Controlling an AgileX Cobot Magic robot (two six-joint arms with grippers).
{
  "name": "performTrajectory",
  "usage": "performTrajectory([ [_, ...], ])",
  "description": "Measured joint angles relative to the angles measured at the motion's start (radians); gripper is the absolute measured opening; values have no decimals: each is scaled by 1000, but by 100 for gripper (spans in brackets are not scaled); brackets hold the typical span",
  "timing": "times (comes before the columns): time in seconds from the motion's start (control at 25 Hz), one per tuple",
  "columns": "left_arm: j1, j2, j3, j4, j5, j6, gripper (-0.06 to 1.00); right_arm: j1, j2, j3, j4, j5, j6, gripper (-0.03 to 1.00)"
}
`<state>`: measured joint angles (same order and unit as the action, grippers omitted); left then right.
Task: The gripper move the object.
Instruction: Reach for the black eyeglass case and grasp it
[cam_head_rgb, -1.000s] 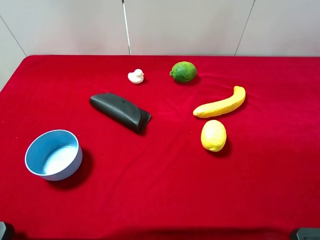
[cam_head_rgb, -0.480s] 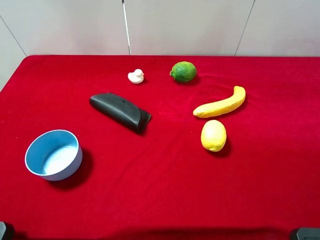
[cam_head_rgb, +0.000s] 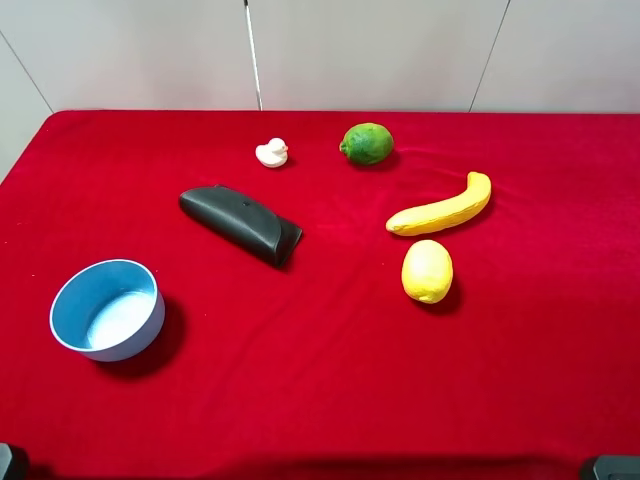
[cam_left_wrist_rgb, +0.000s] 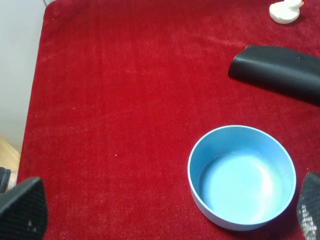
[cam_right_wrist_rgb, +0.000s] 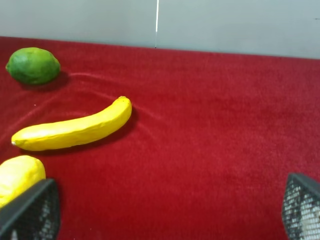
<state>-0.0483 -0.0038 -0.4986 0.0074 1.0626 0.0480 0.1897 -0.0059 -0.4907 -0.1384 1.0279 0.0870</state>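
One red cloth-covered table (cam_head_rgb: 330, 380) holds an elongated matte black pouch (cam_head_rgb: 240, 224), untouched, between a round blue bowl (cam_head_rgb: 107, 309) and a small white toy duck (cam_head_rgb: 271, 153); left gripper (cam_left_wrist_rgb: 165, 210) and right gripper (cam_right_wrist_rgb: 165, 207) hover, fingers spread wide.

A yellow banana (cam_right_wrist_rgb: 75, 129) is being shown lying on the red surface (cam_right_wrist_rgb: 215, 130). A green lime (cam_right_wrist_rgb: 32, 65) is being seen well beyond the banana, a lemon (cam_right_wrist_rgb: 17, 177) just beside its near end. The jaws of the right gripper (cam_right_wrist_rgb: 165, 212) are being held wide apart.
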Motion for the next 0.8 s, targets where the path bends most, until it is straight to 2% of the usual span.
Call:
performTrajectory([
  [0.8,0,0,0,0,0,0,99,0,0,0,0,0,0,69],
])
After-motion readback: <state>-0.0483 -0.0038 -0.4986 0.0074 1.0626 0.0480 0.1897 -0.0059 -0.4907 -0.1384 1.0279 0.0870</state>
